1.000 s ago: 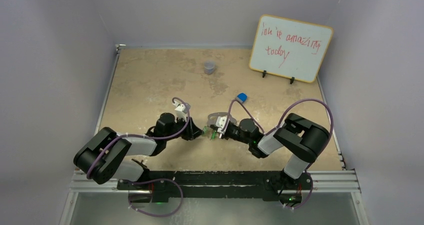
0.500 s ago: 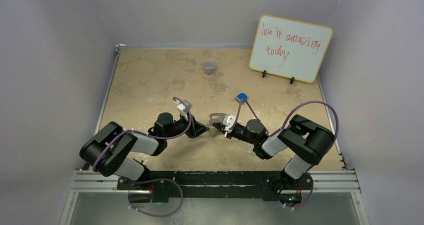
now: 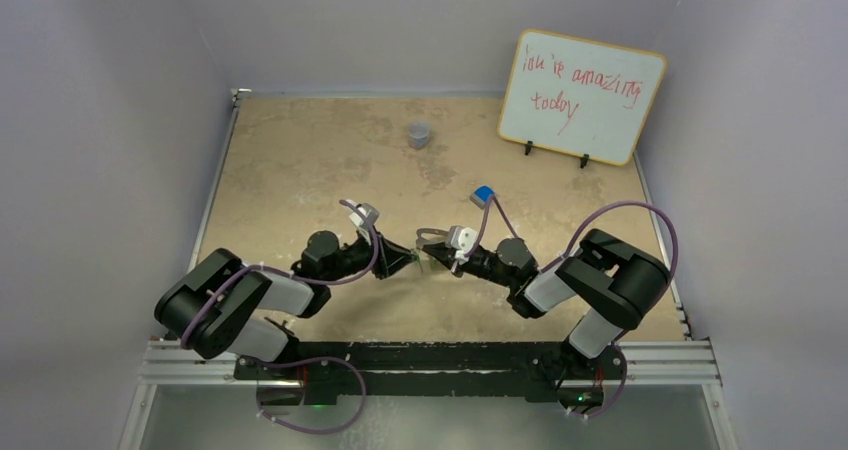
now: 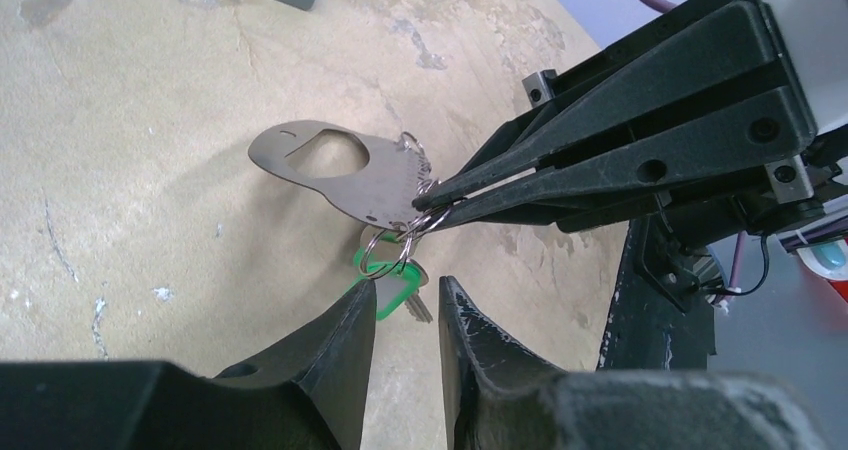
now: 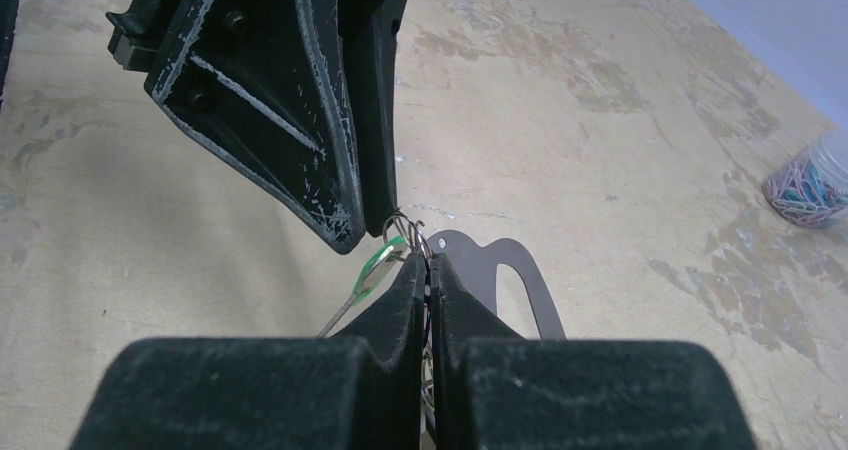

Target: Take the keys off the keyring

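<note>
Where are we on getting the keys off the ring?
Nothing is off yet: the keys hang from the keyring by small wire rings. In hand: the right gripper is shut on the keyring; the left gripper, jaws apart, brackets their green heads. To do: clamp and work every key free.

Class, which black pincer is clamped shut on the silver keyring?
The right pincer: its jaws are closed on the flat silver D-shaped keyring, while the left pincer gapes.

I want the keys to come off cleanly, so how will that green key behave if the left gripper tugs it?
Probably floppy: the green key is joined to the keyring only by thin wire rings, so it should swing and twist rather than resist. It looks small and light, and its smooth plastic head may slip out of a pinch.
</note>
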Robot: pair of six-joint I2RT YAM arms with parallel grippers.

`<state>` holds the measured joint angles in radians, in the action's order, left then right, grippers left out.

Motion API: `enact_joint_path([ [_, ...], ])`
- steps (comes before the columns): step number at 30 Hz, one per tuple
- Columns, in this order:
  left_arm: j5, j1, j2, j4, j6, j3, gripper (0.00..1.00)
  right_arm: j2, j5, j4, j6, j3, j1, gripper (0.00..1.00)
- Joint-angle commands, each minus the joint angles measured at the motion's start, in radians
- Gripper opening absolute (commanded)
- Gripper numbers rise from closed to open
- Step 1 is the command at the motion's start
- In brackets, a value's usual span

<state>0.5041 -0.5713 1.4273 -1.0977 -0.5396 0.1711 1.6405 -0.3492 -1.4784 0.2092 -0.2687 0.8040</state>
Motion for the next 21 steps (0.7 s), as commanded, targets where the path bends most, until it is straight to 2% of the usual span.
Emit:
enact_joint_path([
  [1,0.040,0.006,0.034,-0.153,-0.030,0.009,0.27,-0.033,-0.025,-0.083,-0.010,0.000,-0.005,0.00],
  [9,0.075,0.003,0.114,-0.305,-0.099,0.011,0.24,-0.027,-0.036,-0.073,-0.011,-0.008,-0.005,0.00],
  [13,0.077,0.002,0.126,-0.327,-0.106,0.010,0.20,-0.027,-0.038,-0.076,-0.014,-0.010,-0.005,0.00],
  [21,0.069,0.003,0.094,-0.265,-0.064,0.004,0.00,-0.028,-0.030,-0.072,-0.015,-0.009,-0.006,0.00],
])
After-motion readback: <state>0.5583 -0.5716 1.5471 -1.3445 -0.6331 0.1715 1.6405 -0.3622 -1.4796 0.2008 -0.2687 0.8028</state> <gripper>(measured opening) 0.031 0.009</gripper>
